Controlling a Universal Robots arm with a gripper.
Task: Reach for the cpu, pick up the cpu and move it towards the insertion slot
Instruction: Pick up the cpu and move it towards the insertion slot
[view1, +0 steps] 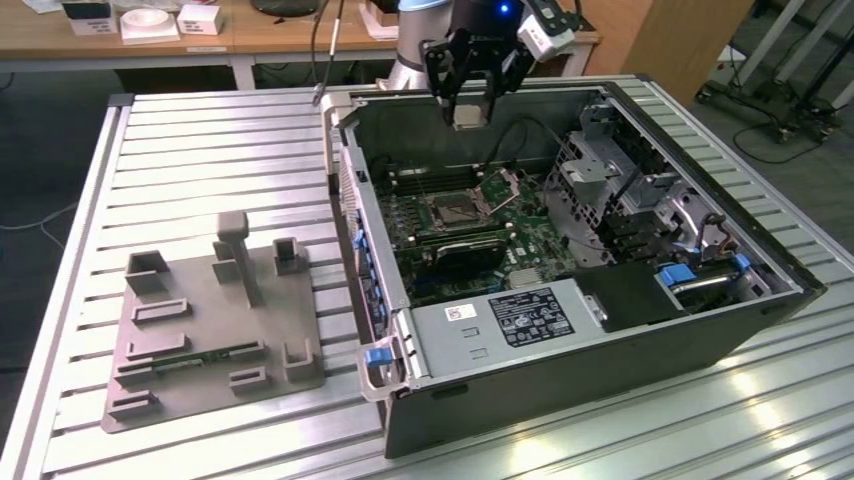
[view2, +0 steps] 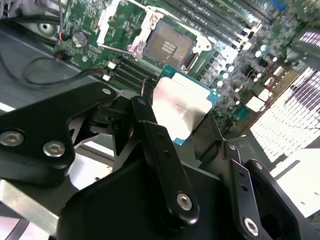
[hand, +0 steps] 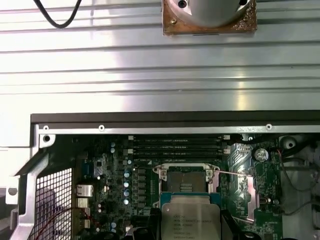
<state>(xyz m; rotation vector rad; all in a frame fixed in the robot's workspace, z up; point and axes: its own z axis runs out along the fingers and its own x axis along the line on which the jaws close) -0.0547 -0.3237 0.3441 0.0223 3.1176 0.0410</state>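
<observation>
We had the cpu (view2: 181, 107) pinched in our gripper (view1: 469, 112), apparently well above the open insertion slot (view1: 459, 209); the pick looked done, the approach unfinished.

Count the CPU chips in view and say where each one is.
1. The cpu is held in the gripper, up in the air above the open computer case, with the empty insertion slot below it. Others could be hidden inside the case.
</observation>
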